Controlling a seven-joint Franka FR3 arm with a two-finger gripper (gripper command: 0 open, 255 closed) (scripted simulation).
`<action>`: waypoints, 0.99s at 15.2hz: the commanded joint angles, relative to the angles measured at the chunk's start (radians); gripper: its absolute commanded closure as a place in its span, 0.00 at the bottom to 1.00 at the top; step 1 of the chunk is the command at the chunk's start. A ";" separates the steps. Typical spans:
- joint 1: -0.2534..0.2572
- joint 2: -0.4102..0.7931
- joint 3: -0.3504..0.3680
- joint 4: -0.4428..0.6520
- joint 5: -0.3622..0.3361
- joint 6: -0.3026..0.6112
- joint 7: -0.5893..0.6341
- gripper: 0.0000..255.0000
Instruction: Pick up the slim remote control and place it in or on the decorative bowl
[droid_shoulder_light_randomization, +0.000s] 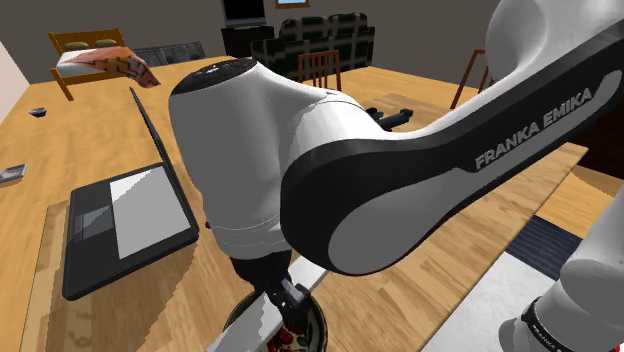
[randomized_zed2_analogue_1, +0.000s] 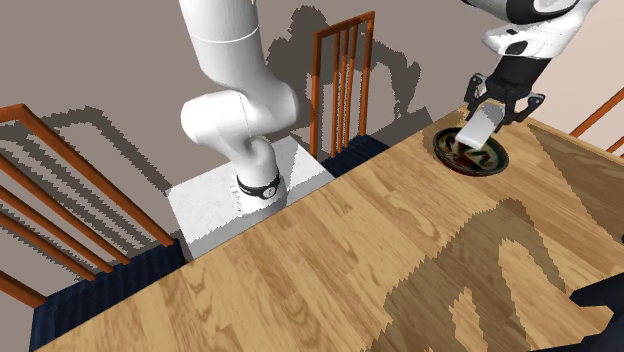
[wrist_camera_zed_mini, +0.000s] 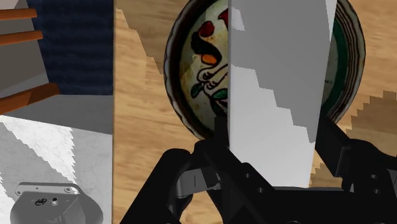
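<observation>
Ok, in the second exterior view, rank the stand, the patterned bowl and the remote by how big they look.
Stand, largest.
Patterned bowl, much smaller.
Remote, smallest. It is clasped in the hand just over the bowl, so those two compare fairly.

The slim remote control (wrist_camera_zed_mini: 280, 89) is plain pale grey, one half lighter, the two tones meeting along a stepped edge. The decorative bowl (wrist_camera_zed_mini: 191, 67) has a near-black rim with a green band inside it. Its cream inside is painted with black curling lines and with orange and green patches. The pincer (wrist_camera_zed_mini: 277, 137) is black all over. The arm (droid_shoulder_light_randomization: 400, 190) is white, with a charcoal band that carries white letters reading FRANKA EMIKA. The bench (randomized_zed2_analogue_1: 330, 250) is honey-brown wood with a darker grain. The laptop (droid_shoulder_light_randomization: 120, 225) is black with a grey keyboard. The chair (randomized_zed2_analogue_1: 345, 60) is orange-brown, the stand (randomized_zed2_analogue_1: 215, 205) white mottled with grey, and the floor (randomized_zed2_analogue_1: 90, 300) grey-brown.
</observation>
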 joint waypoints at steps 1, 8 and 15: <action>0.062 0.055 -0.037 0.014 -0.060 0.009 0.052 1.00; 0.107 0.106 -0.083 -0.043 -0.118 0.087 0.091 1.00; 0.146 0.149 -0.125 -0.078 -0.168 0.142 0.124 1.00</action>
